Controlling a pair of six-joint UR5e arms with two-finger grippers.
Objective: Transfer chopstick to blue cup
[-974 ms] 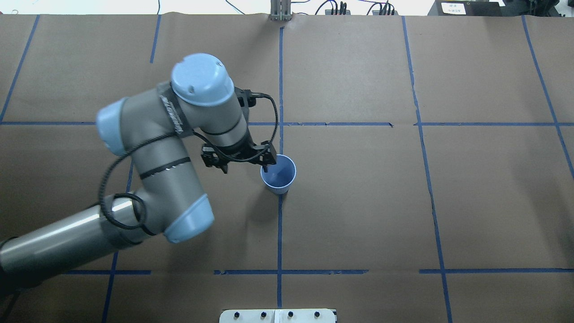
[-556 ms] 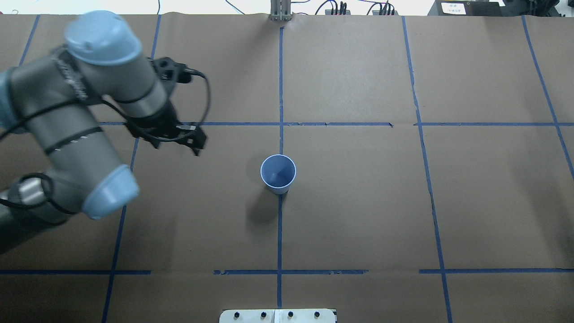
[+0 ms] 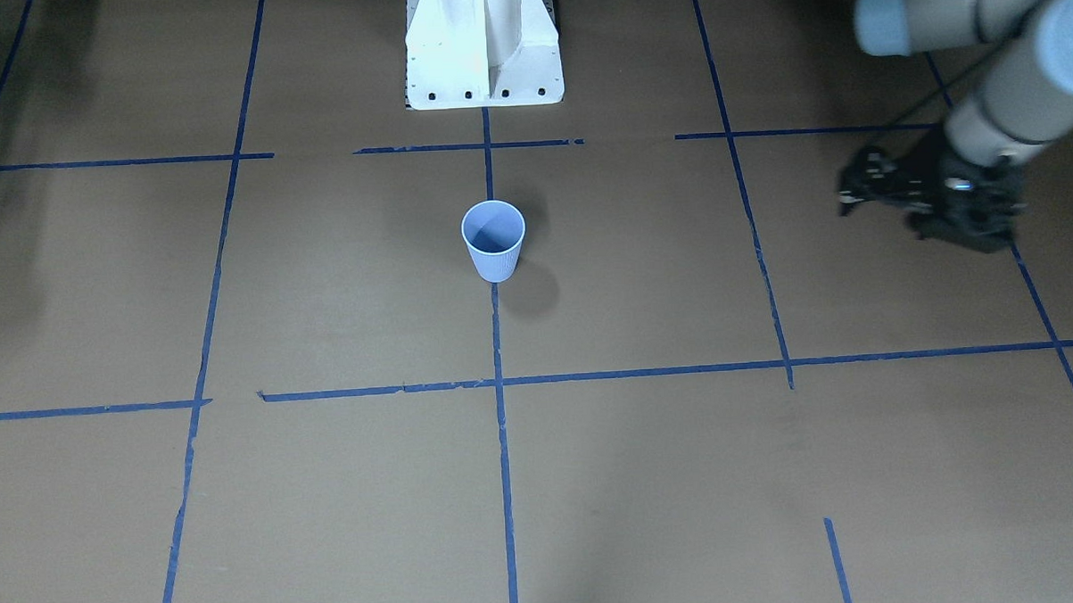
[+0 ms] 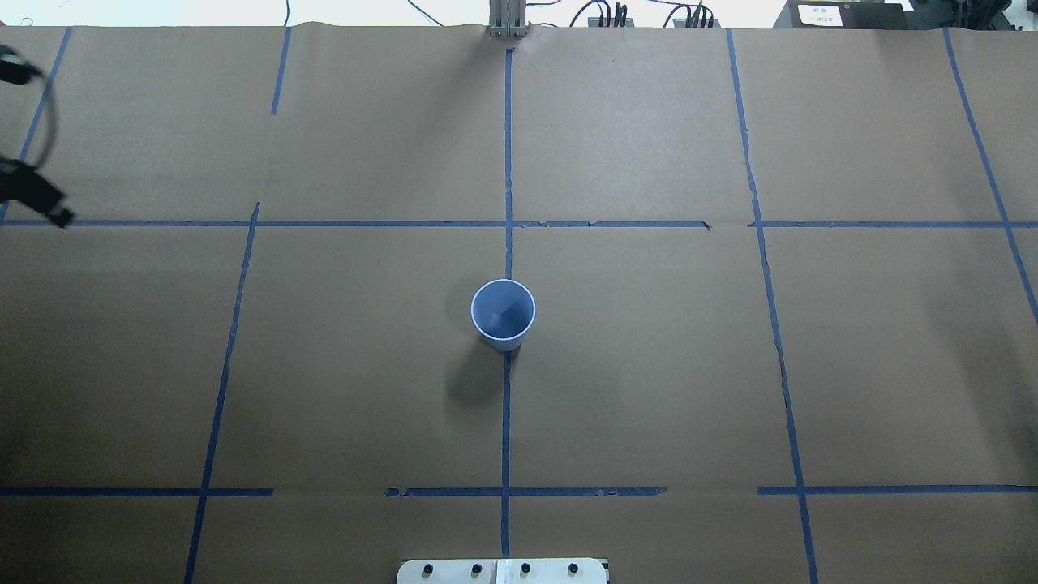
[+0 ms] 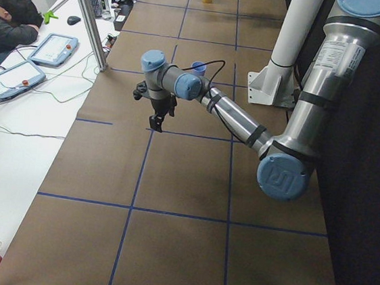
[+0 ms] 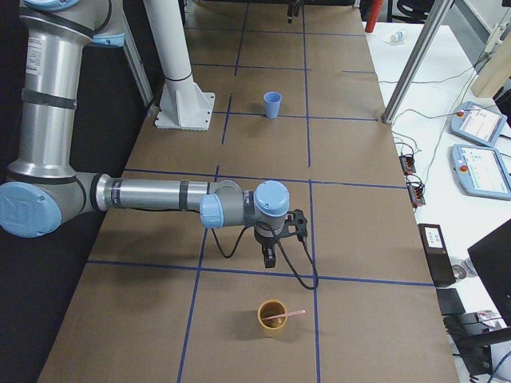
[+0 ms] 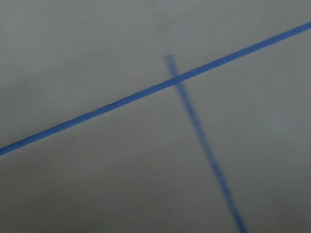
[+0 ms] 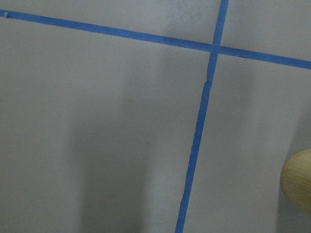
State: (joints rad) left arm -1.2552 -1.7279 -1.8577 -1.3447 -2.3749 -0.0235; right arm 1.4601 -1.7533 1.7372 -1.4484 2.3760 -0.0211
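Note:
The blue cup (image 4: 503,313) stands upright near the table's middle, also in the front view as the cup (image 3: 493,240), and nothing sticks out of it. My left gripper (image 3: 921,206) hangs far off to my left, at the overhead view's edge (image 4: 36,203), open and empty. One pale pink chopstick (image 6: 287,314) leans in a tan cup (image 6: 271,318) at the table's right end. My right gripper (image 6: 270,255) hovers just beside that cup. I cannot tell whether it is open or shut. The right wrist view shows only the tan cup's edge (image 8: 299,182).
Brown paper with blue tape lines covers the table (image 4: 649,365). The white robot base (image 3: 483,44) stands behind the blue cup. A person (image 5: 9,21) sits at a side desk with tablets and cables beyond the table's far edge.
My left arm has swung away from the blue cup to the far left, almost out of the overhead view. The cup has not moved.

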